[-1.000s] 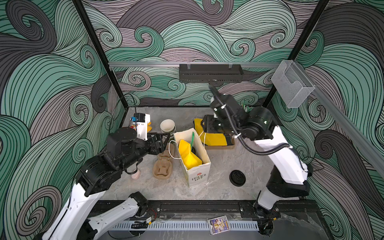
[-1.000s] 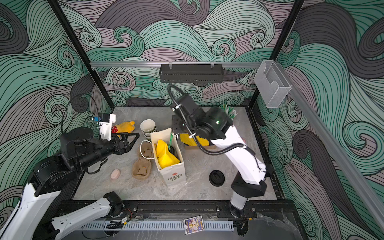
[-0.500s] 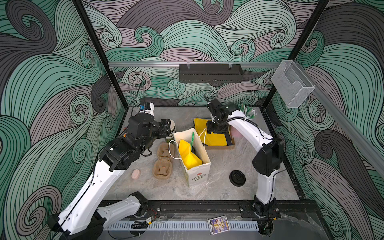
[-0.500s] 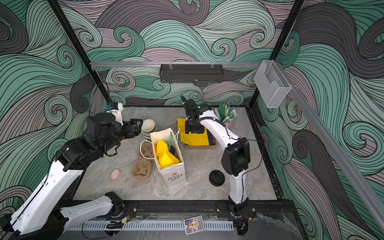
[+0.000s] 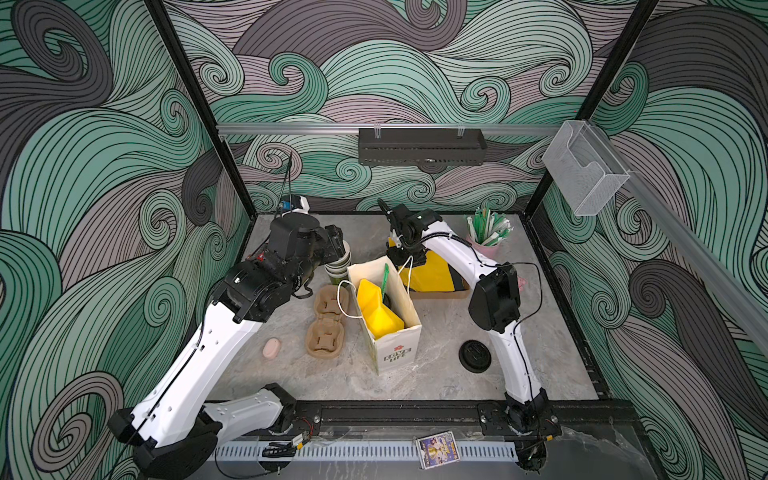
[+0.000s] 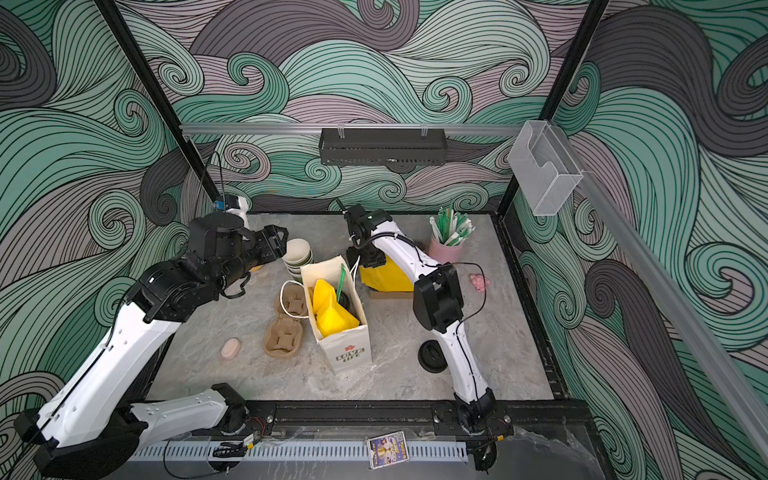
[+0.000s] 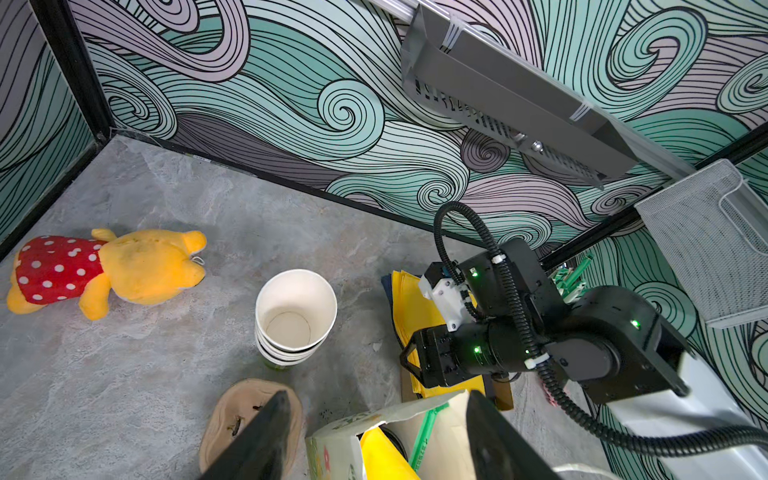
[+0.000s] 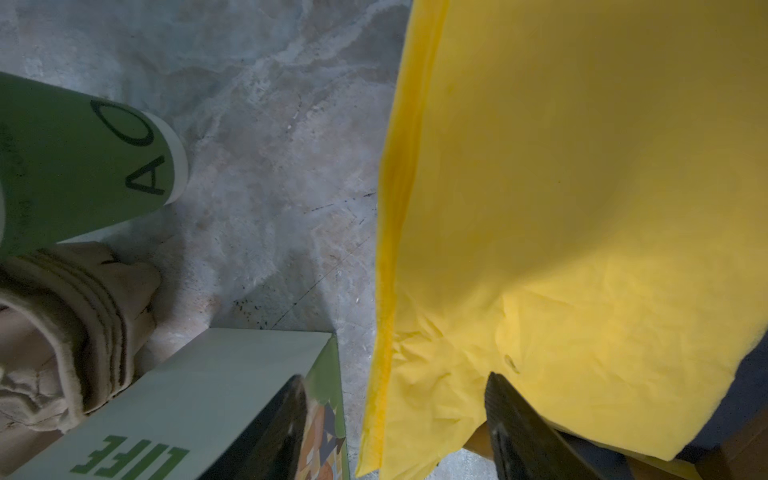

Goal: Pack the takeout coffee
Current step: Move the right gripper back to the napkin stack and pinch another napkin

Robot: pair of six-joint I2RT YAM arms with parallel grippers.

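Left wrist view: your left fingers (image 7: 266, 440) gape empty.
Right fingers (image 8: 291, 428), open too, crowd the bag handle (image 5: 410, 274) mid-frame in a top view; a snag could topple the bag (image 5: 390, 357).

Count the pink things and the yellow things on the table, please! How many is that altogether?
Pink: 3 (oval lump, straw cup, crumpled bit)
Yellow: 3 (teddy, folded sheets standing in the paper bag, flat sheet pile)
Total: 6
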